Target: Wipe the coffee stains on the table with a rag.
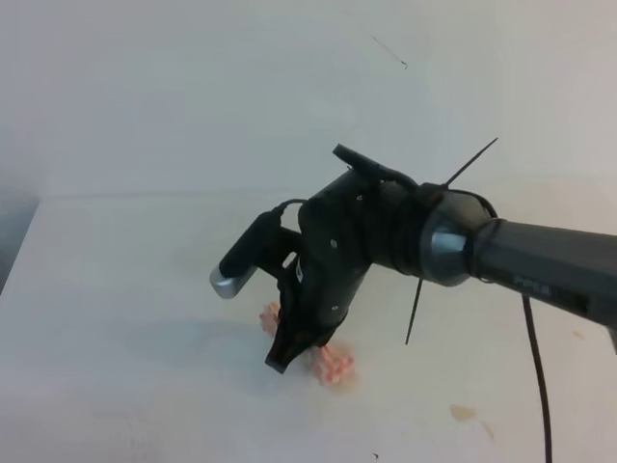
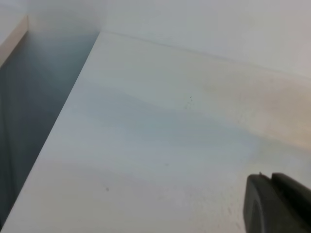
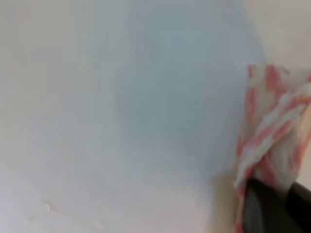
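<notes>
A: Currently, item one: right claw [image 1: 289,355] pinching rag [image 1: 333,365], pressed on bench [image 1: 116,289]. Wiping step.
B: Left claw [image 2: 279,204]: state untellable. Next: drag rag toward remaining coffee stains [image 1: 463,413].

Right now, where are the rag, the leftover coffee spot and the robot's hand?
rag [image 1: 335,366], high view, pink bunch right of the hand.
coffee spot [image 1: 463,413], high view, middle of the tan smear.
right hand [image 1: 286,355], high view, black fingertips on the rag.

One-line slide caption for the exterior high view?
Right gripper presses the pink-and-white striped rag onto the white table; small tan coffee stain nearby.
</notes>
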Robot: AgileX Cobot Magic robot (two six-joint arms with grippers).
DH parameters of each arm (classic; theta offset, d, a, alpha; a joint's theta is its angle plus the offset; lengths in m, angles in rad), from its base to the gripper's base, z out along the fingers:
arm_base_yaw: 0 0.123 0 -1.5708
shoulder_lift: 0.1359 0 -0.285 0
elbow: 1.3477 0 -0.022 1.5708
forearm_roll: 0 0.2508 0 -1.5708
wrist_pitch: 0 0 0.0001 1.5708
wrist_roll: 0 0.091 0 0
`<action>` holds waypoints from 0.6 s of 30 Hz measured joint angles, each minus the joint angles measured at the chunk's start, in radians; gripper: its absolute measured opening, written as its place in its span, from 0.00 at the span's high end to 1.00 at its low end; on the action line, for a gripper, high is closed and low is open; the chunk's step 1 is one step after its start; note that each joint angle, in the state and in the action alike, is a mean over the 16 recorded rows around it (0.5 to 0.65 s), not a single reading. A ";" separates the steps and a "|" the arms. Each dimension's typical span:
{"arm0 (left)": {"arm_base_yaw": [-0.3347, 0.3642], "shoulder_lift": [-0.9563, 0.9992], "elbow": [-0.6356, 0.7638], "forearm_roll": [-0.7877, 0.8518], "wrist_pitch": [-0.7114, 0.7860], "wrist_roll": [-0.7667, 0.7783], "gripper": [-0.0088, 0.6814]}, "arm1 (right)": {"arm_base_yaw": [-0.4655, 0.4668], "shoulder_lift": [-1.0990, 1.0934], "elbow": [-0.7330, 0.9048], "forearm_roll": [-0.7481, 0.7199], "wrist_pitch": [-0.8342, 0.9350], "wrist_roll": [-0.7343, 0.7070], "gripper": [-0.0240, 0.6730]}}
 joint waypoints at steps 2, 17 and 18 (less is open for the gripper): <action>0.000 0.000 0.000 0.000 0.000 0.000 0.99 | 0.000 0.022 0.000 0.000 0.011 0.006 0.92; 0.000 0.000 0.000 0.000 0.001 0.000 0.99 | -0.071 0.085 0.000 0.064 0.091 0.051 0.92; 0.000 0.000 0.000 0.000 0.001 0.000 0.99 | -0.084 0.085 0.000 0.066 0.093 0.053 0.92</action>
